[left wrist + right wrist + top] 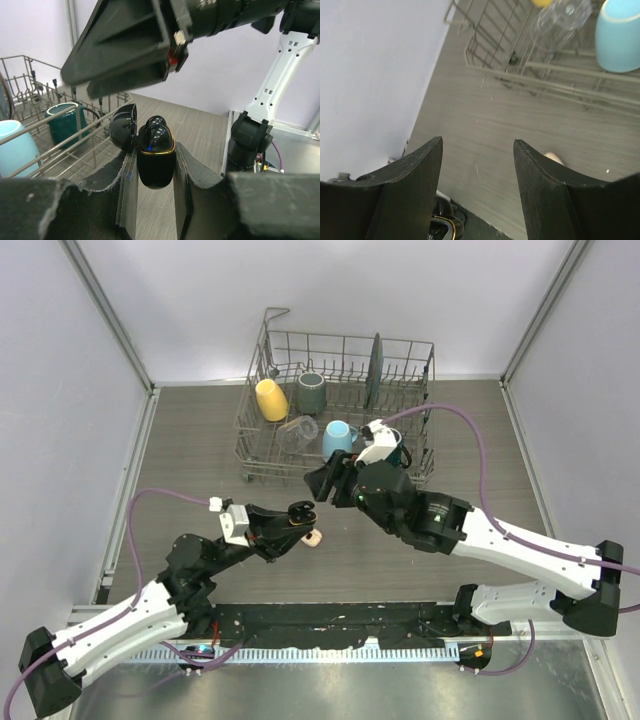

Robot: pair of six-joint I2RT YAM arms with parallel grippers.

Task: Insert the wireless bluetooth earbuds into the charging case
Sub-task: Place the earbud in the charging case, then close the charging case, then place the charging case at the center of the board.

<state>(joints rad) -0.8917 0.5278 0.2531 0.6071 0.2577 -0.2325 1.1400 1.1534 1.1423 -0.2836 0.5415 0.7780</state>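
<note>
Table point(200, 450): grey wood-grain surface, walled on three sides

Rack point(350, 337): wire, at the far middle of the table, holding a blue mug point(337, 438) and a green mug point(311, 392) among other ware

Right gripper point(477, 143): fingers apart, nothing between them; it hangs just above the case

Left gripper point(154, 162): raised off the table near the rack's front, fingers clamped on either side of the case point(156, 167)

Case: black and glossy with a gold band at the rim, held upright, lid point(123, 128) hinged open to the left in the left wrist view

Black earbud point(157, 131): seated in the mouth of the case, its top showing

Cream object point(313, 538): lying on the table just beside the left gripper, apart from the case
</note>
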